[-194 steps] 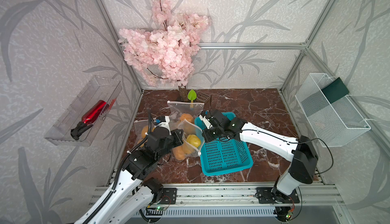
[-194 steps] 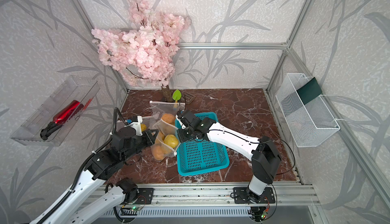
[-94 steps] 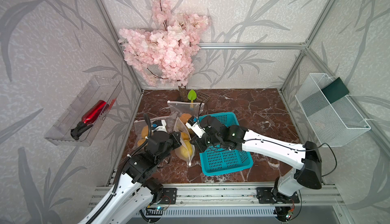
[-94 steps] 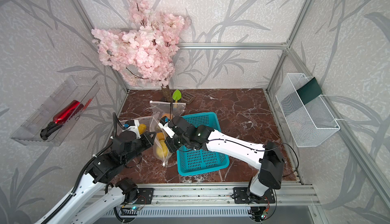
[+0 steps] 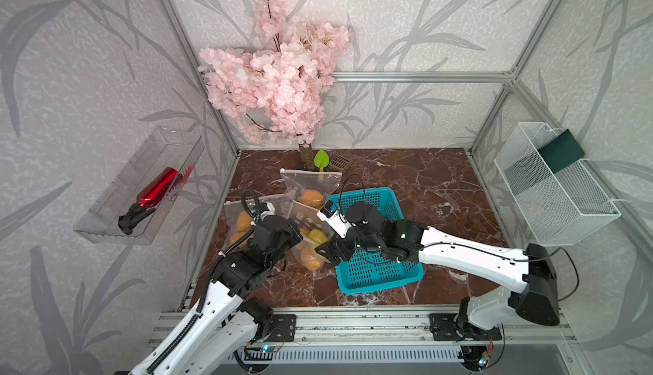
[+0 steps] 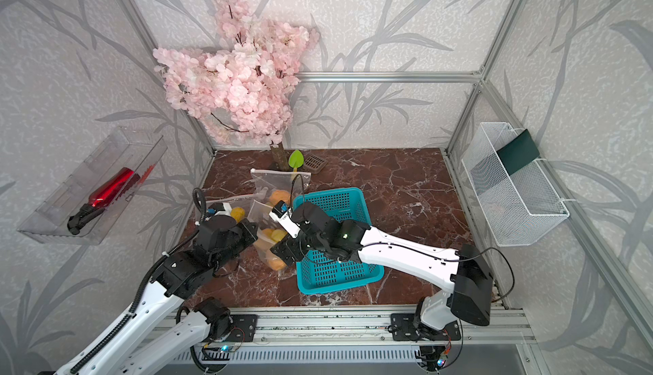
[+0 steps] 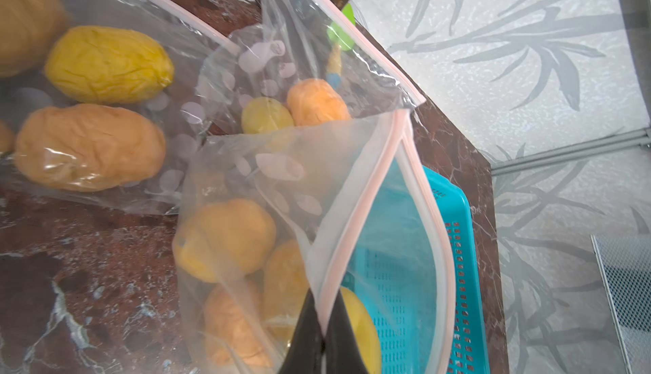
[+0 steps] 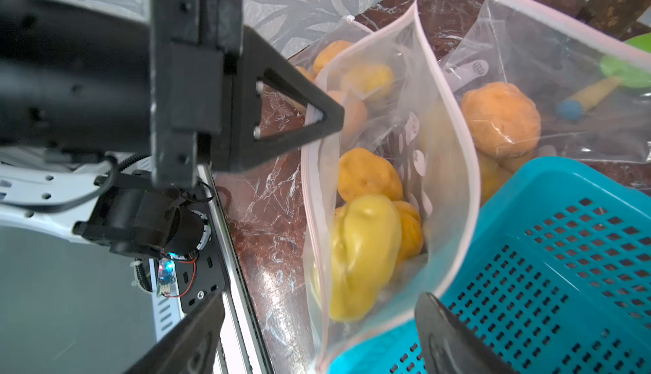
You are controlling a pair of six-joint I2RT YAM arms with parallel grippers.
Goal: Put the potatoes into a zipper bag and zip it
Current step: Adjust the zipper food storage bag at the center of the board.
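The potatoes [image 8: 368,175] lie piled in the bottom of an open zipper bag [image 8: 454,150]. Orange ones sit underneath, and a paler yellow potato [image 8: 363,252] is uppermost, just inside the mouth and a little blurred. The bag stands upright in the front left part of the tabletop [image 5: 424,186], and its right side is against the rim of a blue basket [image 5: 374,274].

The left hand [image 7: 323,323] is pressed together on the bag's pink-edged rim. It pinches the rim on the side toward the tabletop's left edge and holds the mouth up. The right wrist view shows one of its black fingertips [image 8: 333,122] on that rim. The right hand [image 8: 320,296] hangs over the mouth with its fingers spread wide, one to each side, and holds nothing. The yellow potato is apart from both fingers.

A second bag [image 5: 243,207] lies flat just beside the first, nearer the left edge, with potatoes showing through it. A third bag [image 5: 311,180] lies behind, toward the back edge, with an orange potato [image 5: 312,197] inside.

Farther back, a pink blossom tree [image 5: 272,87] stands at the back edge, left of the middle, with a small green shovel [image 5: 321,159] just beside its trunk. On the left wall a clear tray [image 5: 106,214] holds a red bottle [image 5: 157,187]. A white wire basket [image 5: 551,193] hangs on the right wall.
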